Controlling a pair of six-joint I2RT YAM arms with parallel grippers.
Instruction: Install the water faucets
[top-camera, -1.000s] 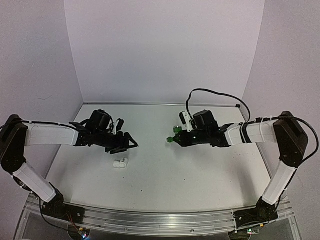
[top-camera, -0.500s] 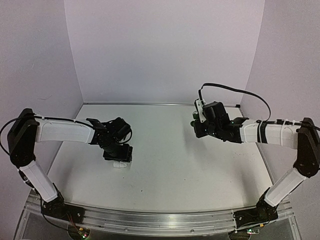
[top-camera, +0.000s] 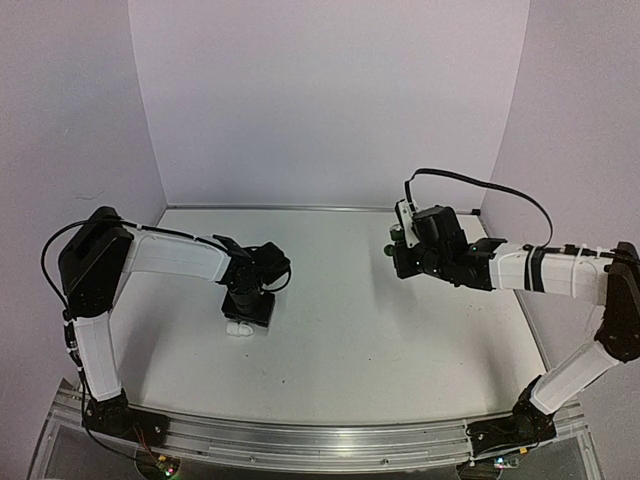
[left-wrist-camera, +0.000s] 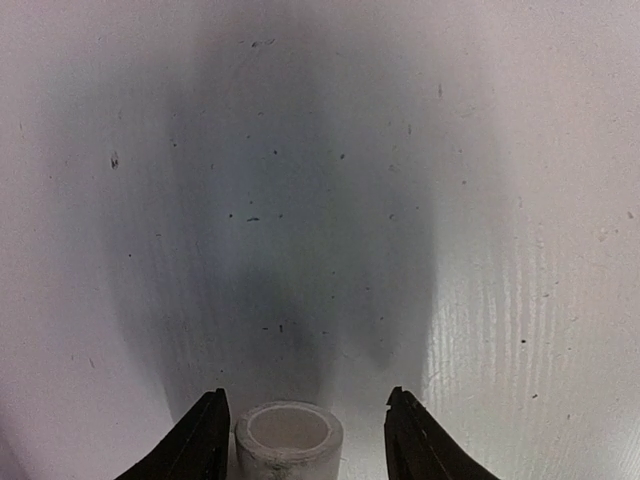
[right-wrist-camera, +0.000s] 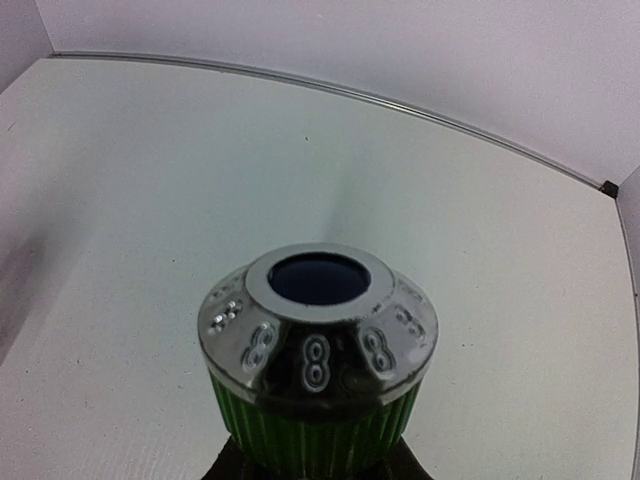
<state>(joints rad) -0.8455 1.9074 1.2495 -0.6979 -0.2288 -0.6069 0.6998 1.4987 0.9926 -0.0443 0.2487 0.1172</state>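
Note:
The white pipe fitting (top-camera: 240, 327) lies on the white table (top-camera: 340, 330), left of the middle. My left gripper (top-camera: 250, 306) points down over it. In the left wrist view the left gripper (left-wrist-camera: 305, 396) is open, and the fitting (left-wrist-camera: 289, 438) stands open end up between the two black fingers (left-wrist-camera: 205, 445), close to the left one. My right gripper (top-camera: 396, 247) is shut on the green tap (top-camera: 390, 246) and holds it above the table at the back right. In the right wrist view the tap's green ribbed knob with its chrome cap (right-wrist-camera: 318, 345) fills the bottom middle and hides the fingers.
Lilac walls close the table at the back and on both sides. A metal strip (right-wrist-camera: 330, 88) runs along the foot of the back wall. The aluminium rail (top-camera: 300, 440) with both arm bases runs along the near edge. A black cable (top-camera: 480, 185) loops above the right wrist.
My left gripper has swung right and turned down over the white fitting, its open fingers on either side of it. My right gripper has moved right and back with the green tap.

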